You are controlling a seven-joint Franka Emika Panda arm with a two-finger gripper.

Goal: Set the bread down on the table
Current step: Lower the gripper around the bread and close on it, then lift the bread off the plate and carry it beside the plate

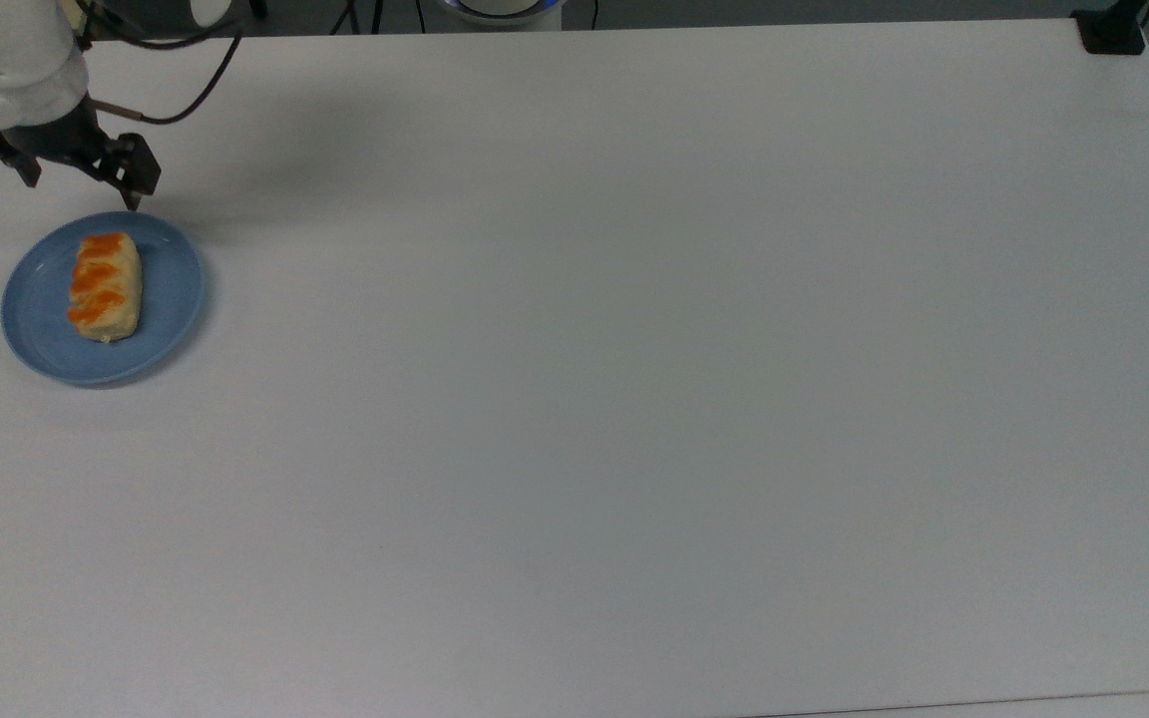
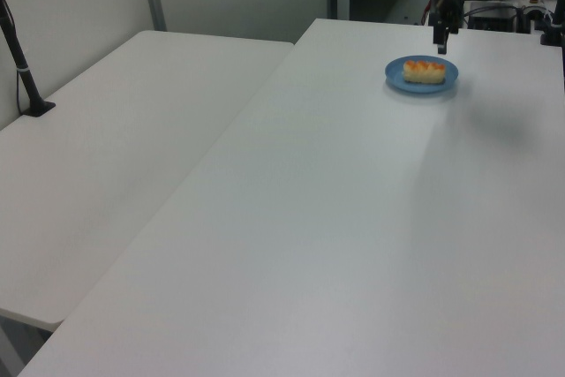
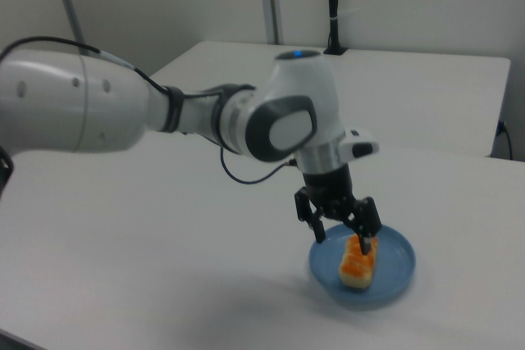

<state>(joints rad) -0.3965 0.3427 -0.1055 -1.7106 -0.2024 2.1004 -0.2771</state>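
Gripper (image 1: pixel 81 184) is spread wide, empty, above the plate's (image 1: pixel 171 299) far rim. Bread (image 1: pixel 106 285) sits mid-plate on the table (image 1: pixel 634 399). You risk clipping the rim or squashing the soft roll if you come down off-centre. Height above the plate is hard to judge.

The end effector (image 3: pixel 342 232) covers part of the blue plate (image 3: pixel 399 261).

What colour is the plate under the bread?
The plate is blue; the top view shows it best.
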